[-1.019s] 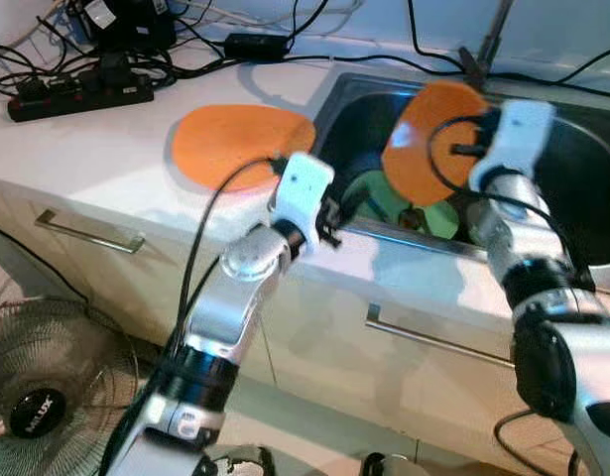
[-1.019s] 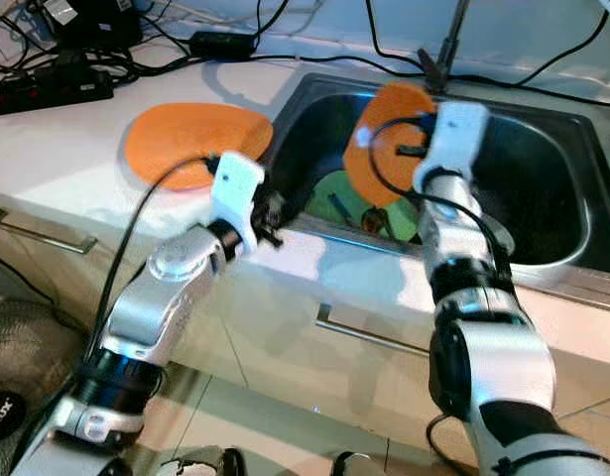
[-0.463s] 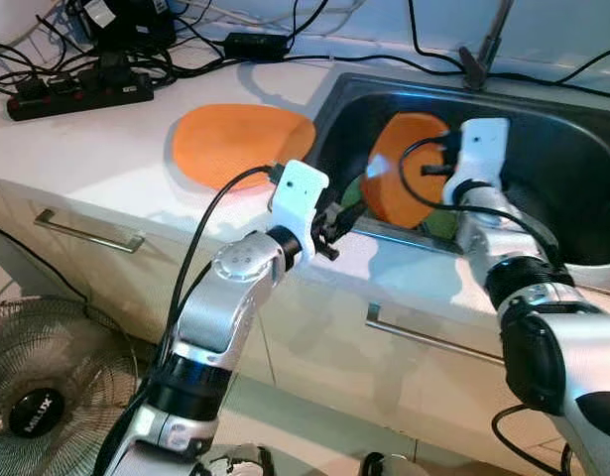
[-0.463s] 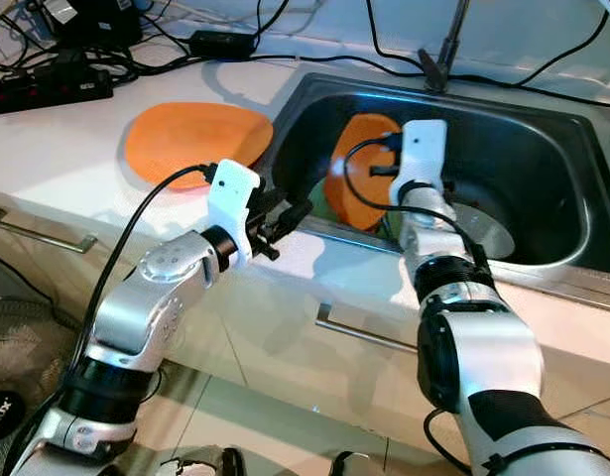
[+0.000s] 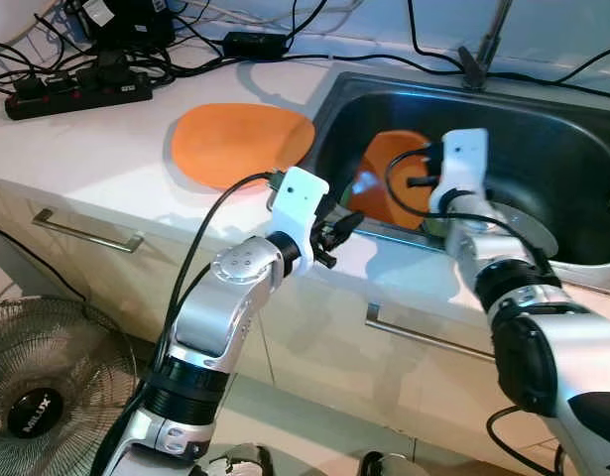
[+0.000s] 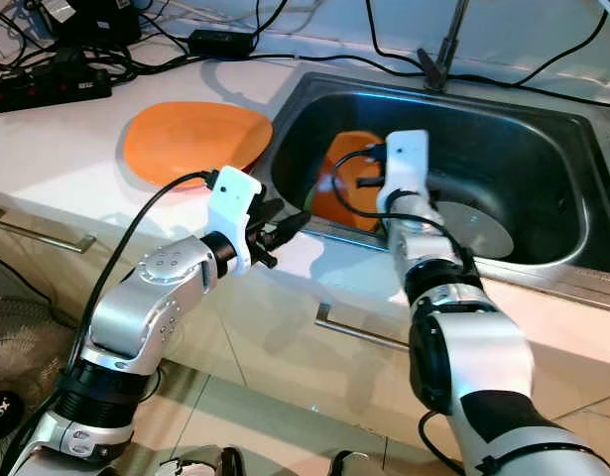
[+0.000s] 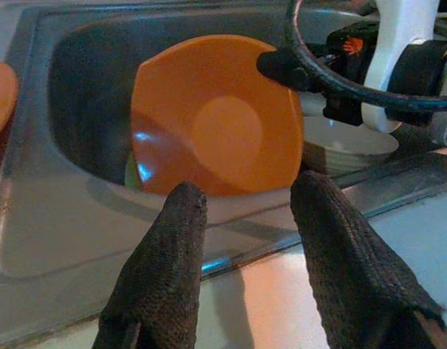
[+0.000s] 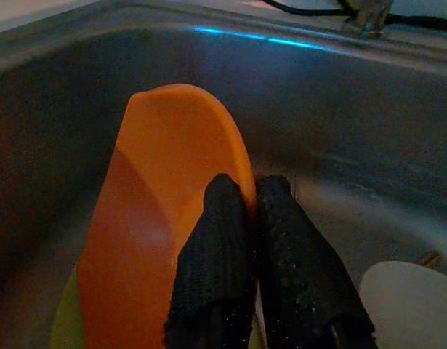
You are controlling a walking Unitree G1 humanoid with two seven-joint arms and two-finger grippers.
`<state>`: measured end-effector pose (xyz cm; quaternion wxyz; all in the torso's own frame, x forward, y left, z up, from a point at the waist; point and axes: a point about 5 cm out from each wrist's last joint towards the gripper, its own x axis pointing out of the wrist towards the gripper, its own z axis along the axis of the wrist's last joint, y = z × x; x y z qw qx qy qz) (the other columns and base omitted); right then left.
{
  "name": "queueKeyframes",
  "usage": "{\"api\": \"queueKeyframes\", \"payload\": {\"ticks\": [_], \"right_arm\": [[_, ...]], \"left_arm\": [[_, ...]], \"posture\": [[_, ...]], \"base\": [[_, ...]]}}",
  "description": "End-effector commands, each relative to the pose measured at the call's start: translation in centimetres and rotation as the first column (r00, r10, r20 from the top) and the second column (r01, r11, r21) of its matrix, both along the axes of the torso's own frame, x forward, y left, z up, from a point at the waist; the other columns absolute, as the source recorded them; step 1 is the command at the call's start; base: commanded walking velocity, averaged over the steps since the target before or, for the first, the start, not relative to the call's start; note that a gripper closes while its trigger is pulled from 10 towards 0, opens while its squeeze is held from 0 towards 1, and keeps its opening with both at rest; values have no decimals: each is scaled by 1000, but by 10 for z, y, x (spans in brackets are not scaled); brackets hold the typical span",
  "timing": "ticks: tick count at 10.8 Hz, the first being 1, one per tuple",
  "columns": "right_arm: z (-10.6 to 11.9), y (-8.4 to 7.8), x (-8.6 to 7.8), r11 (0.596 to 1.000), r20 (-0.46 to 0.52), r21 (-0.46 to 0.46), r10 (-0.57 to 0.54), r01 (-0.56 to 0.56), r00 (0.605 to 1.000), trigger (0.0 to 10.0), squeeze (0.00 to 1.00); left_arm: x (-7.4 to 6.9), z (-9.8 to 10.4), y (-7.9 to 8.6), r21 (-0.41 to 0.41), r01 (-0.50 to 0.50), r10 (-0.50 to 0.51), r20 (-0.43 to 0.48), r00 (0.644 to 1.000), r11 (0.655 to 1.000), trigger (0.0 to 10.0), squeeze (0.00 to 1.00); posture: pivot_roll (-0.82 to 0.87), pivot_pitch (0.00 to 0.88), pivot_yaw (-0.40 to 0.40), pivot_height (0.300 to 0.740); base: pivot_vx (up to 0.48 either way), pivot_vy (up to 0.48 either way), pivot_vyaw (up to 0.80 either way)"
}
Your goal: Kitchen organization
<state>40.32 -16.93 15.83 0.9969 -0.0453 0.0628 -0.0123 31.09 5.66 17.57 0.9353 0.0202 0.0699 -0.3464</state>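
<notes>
Pinching the rim of the orange plate [image 8: 158,218], our right tool [image 8: 259,269] holds it on edge inside the sink [image 5: 572,149]. Our left tool [image 7: 241,276] hovers spread over the desk [image 5: 96,149] edge. We judge the plate light, stiff, slippery; rim grips suit it.

Silver arms, white wrist housings, black cables, black textured fingers [image 7: 165,283]

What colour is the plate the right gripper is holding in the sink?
Orange; the plate shows best in the left wrist view.
</notes>
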Motion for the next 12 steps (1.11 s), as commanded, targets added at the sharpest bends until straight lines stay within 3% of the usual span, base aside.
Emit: {"api": "queueKeyframes", "payload": {"ticks": [1,8,9,10,11,12], "right_arm": [[11,5,4,1000,19,9,11,-11,1000,10000,0],[-8,22,-1,998,-47,-3,69,-69,997,10000,0],[-9,23,-1,997,-50,-3,71,-72,996,10000,553],[-9,23,-1,997,-49,-3,73,-73,996,10000,1000],[-9,23,-2,997,-50,-17,74,-75,996,10000,1000],[-9,22,-2,997,-47,-24,73,-74,996,10000,0]], "left_arm": [[-4,1,-1,8,5,-5,2,1000,1000,10000,0],[-11,-3,-1,30,22,-21,-28,999,999,10000,0],[-11,-3,-1,32,21,-20,-32,999,999,10000,0],[-11,-3,0,33,19,-18,-35,999,999,10000,0],[-11,-4,-1,33,18,-16,-39,999,999,10000,0],[-11,-4,-1,32,17,-16,-40,999,999,10000,0]], "posture": [[175,97,19,740],[188,112,36,740],[191,113,37,740],[190,115,37,740],[190,115,36,740],[190,113,35,740]], "base": [[0,0,0],[0,0,0],[0,0,0],[0,0,0],[0,0,0],[0,0,0]]}}
